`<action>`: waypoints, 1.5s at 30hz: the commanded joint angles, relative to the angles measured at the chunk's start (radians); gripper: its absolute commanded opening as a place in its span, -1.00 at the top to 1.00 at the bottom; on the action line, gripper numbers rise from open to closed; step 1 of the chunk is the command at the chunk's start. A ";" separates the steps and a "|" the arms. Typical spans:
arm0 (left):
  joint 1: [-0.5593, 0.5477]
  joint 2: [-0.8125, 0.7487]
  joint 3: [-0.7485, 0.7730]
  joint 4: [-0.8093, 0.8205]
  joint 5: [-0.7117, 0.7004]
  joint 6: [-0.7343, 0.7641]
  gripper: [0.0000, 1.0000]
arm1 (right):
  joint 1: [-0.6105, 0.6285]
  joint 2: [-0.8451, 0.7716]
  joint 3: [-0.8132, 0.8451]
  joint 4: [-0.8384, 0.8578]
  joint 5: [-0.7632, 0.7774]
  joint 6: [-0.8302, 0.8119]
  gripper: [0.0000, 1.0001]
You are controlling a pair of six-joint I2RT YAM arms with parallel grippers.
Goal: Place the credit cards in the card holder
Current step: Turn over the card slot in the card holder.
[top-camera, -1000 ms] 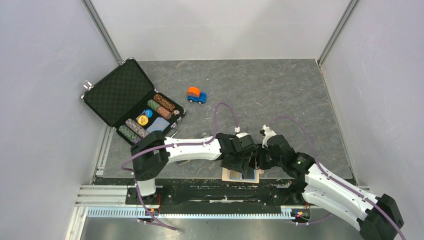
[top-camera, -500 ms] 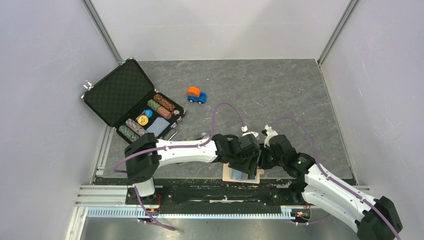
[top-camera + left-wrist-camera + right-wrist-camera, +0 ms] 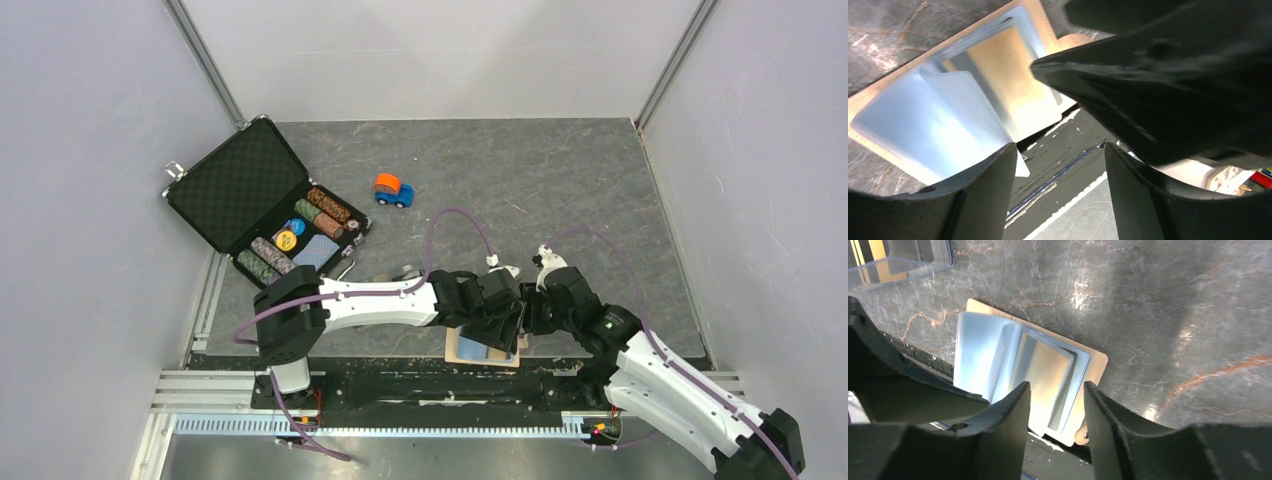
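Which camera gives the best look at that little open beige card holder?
The right wrist view: the card holder lies open, nearly whole, clear sleeves fanned. The left wrist view crops it close; the top view shows only a beige sliver.

left arm (image 3: 380, 295) stretches rightward along the near edge of the worktop (image 3: 560, 190); right arm (image 3: 650, 370) reaches in leftward. left gripper (image 3: 1058, 150) and right gripper (image 3: 1055, 387) nearly meet, both angled down, fingers apart.

Card holder (image 3: 1048, 370) on table (image 3: 560, 180), near edge
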State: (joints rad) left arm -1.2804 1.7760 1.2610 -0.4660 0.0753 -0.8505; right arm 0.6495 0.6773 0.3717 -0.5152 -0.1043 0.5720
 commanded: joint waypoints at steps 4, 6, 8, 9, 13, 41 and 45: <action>-0.002 -0.024 0.000 -0.050 -0.092 0.005 -0.49 | -0.004 -0.042 0.111 -0.069 0.086 -0.031 -0.06; -0.002 -0.016 -0.009 -0.021 -0.068 0.006 -0.50 | -0.004 -0.026 0.104 -0.046 0.051 -0.039 -0.09; -0.002 -0.005 -0.008 -0.025 -0.060 -0.006 -0.50 | -0.004 -0.008 0.087 -0.020 0.011 -0.041 -0.09; -0.002 -0.008 -0.009 -0.031 -0.067 -0.010 -0.50 | -0.004 0.001 0.075 -0.004 -0.010 -0.042 -0.09; -0.002 -0.029 -0.029 -0.076 -0.129 -0.016 -0.48 | -0.004 0.025 0.026 0.060 -0.068 -0.029 -0.10; 0.354 -0.677 -0.649 0.392 0.108 -0.186 -0.50 | 0.039 0.370 0.165 0.291 -0.212 -0.035 -0.23; 0.472 -0.809 -0.660 0.274 0.105 -0.146 -0.51 | 0.070 0.422 0.199 0.322 -0.207 -0.026 -0.28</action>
State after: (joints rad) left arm -0.8974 1.0748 0.6014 -0.1802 0.1429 -0.9867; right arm 0.6922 1.0618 0.5076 -0.2626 -0.3065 0.5468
